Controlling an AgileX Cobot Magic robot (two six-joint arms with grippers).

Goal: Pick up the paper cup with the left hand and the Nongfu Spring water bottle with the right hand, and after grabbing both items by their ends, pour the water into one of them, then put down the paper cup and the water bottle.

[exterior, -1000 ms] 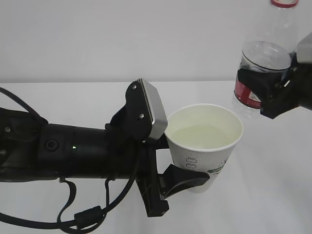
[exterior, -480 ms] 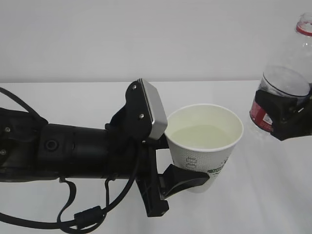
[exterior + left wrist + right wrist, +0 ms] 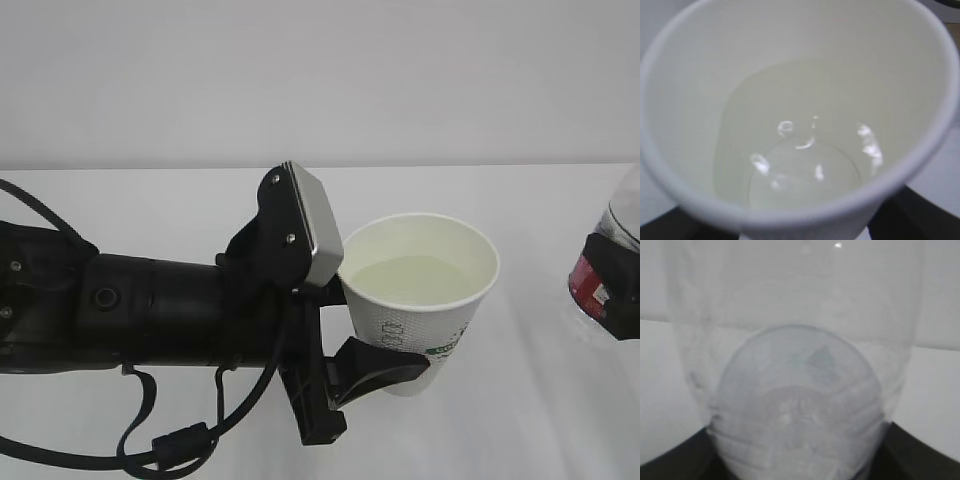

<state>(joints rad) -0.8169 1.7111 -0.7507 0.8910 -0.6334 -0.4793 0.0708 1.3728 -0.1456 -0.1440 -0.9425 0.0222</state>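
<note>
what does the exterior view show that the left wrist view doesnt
Only the exterior view shows the left gripper and its black arm holding the paper cup from the side, the green-grey print on the cup's wall, the white table, and the Nongfu Spring water bottle in the right gripper at the right edge.

Only the left wrist view shows the cup's round bottom through the water, with small bright glints on the surface.

Both show the cup's cream inside, its rolled rim and water part way up.
</note>
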